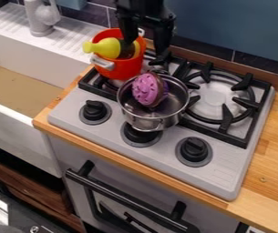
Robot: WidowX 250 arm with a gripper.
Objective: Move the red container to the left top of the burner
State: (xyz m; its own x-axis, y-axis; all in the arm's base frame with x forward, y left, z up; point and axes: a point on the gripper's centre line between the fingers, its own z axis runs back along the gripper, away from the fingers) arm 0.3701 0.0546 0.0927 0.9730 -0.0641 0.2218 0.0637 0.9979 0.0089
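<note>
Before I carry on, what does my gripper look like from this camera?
The gripper is black all over: a wide, blocky body with an uneven, knobbly outline on its right side in the picture, and two long dark fingers below. I can make out no cables or markings on it.

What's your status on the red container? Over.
Gripper open by red container's right rim. Container upright, stove's back left, yellow item inside. Metal pot close, possible obstacle.
</note>
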